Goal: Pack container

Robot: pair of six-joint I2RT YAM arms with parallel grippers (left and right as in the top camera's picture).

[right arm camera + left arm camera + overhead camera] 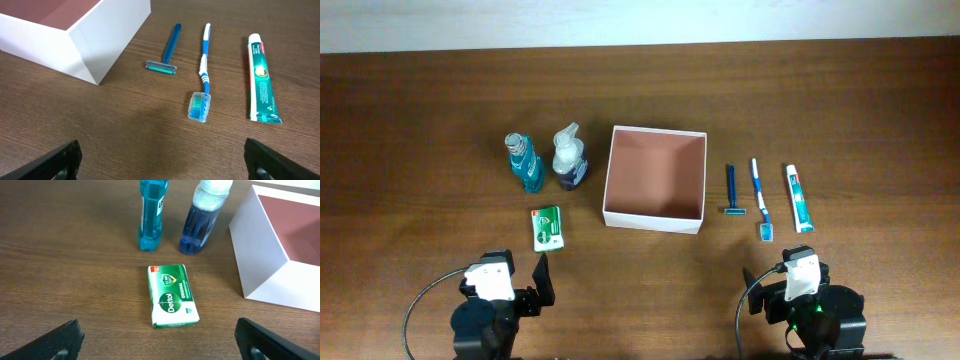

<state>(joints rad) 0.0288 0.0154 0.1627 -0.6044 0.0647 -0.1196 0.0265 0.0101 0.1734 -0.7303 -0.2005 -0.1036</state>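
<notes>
The container (655, 215), a square white-walled box with a pinkish-brown inside, sits mid-table; it shows in the left wrist view (260, 260) and the right wrist view (100, 45). Left of it stand a teal bottle (524, 162) and a dark-blue spray bottle (569, 158), with a green soap box (548, 228) in front. Right of it lie a blue razor (731, 189), a toothbrush (761, 198) and a toothpaste tube (799, 198). My left gripper (160, 345) is open and empty, just short of the soap (171, 296). My right gripper (162, 162) is open and empty, short of the toothbrush (202, 80).
The dark wooden table (420, 150) runs to a pale wall at the back. Both arm bases sit at the front edge, with a cable loop by each.
</notes>
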